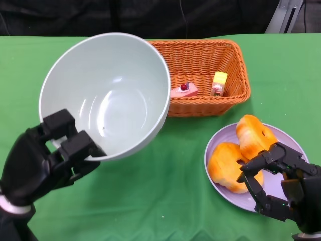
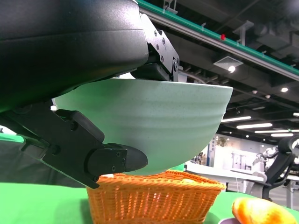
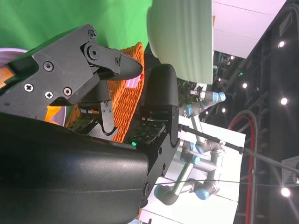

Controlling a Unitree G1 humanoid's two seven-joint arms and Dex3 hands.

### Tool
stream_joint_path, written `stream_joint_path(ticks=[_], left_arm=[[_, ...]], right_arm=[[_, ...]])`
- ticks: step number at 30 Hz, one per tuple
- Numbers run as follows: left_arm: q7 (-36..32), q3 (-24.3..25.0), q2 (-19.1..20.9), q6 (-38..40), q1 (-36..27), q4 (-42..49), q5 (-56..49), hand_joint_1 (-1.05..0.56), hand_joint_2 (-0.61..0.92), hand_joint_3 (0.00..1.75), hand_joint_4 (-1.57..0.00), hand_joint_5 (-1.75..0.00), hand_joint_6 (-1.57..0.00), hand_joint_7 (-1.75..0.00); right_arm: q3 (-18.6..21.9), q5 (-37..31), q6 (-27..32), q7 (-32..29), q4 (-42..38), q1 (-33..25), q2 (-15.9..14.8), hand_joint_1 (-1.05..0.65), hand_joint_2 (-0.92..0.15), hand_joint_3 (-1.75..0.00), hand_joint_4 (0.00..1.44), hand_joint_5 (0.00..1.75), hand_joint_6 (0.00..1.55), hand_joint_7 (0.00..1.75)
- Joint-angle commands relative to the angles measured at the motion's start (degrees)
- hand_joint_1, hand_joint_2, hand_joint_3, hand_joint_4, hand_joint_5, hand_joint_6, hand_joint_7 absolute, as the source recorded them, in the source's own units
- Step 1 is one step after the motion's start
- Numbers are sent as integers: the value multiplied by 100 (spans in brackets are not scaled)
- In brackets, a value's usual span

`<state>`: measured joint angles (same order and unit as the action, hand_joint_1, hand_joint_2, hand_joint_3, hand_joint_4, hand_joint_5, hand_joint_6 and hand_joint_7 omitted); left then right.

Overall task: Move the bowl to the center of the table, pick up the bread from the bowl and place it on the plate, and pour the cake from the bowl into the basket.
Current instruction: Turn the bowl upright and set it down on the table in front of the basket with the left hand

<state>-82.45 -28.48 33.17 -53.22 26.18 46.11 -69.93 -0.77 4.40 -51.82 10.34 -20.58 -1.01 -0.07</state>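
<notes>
My left hand (image 1: 47, 155) grips the rim of the pale green bowl (image 1: 105, 95), which is lifted and tilted with its far edge over the left end of the wicker basket (image 1: 241, 75). The bowl's inside is empty. Small cakes lie in the basket, among them a pink one (image 1: 183, 90) and a yellow one (image 1: 218, 83). Two orange bread rolls (image 1: 228, 165) (image 1: 255, 134) rest on the lilac plate (image 1: 286, 136) at the right. My right hand (image 1: 281, 183) hovers over the plate's near edge, fingers apart, holding nothing. In the left wrist view the bowl (image 2: 154, 126) hangs above the basket (image 2: 154, 198).
Green cloth (image 1: 165, 201) covers the table. The basket stands at the back centre, the plate to its front right. Beyond the table the wrist views show a hall with other robot arms (image 3: 201, 154).
</notes>
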Motion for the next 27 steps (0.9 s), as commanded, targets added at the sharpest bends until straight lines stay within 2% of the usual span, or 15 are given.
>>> stream_joint_path(ticks=[1, 6, 11, 15, 23, 26, 27], left_arm=[[-410, -149, 33, 134, -196, -45, 77, -9, 86, 59, -57, -175, -54, -141], [-780, -353, -66, 386, -361, 8, 56, -7, 86, 59, -59, -175, -59, -131], [-956, -551, -94, 597, -496, 2, 15, -7, 84, 60, -58, -175, -59, -131], [-1005, -607, -120, 757, -671, -71, -10, -5, 83, 58, -58, -175, -59, -131], [-1005, -667, -220, 894, -907, -37, -60, -3, 84, 53, -58, -175, -57, -136], [-1005, -776, -251, 873, -917, 90, -56, -3, 85, 48, -57, -175, -59, -130], [-1005, -801, -257, 872, -914, 113, -57, -5, 89, 37, -56, -175, -63, -122]], right_arm=[[87, 59, 28, -20, 123, -64, -82, -15, -58, -79, 78, 129, 73, 111], [136, 111, 119, -31, 207, -68, -104, -15, -58, -80, 78, 126, 73, 111], [270, 21, 152, -188, 262, -16, -56, -13, -59, -80, 79, 126, 75, 111], [274, 32, 217, -211, 338, -26, -41, -8, -53, -93, 80, 126, 76, 109], [266, 100, 231, -178, 387, -81, -47, -13, -51, -92, 79, 127, 75, 110], [273, 94, 249, -188, 464, -135, -47, -14, -53, -90, 79, 127, 75, 110], [271, 95, 267, -190, 494, -153, -46, -15, -53, -89, 79, 127, 75, 110]])
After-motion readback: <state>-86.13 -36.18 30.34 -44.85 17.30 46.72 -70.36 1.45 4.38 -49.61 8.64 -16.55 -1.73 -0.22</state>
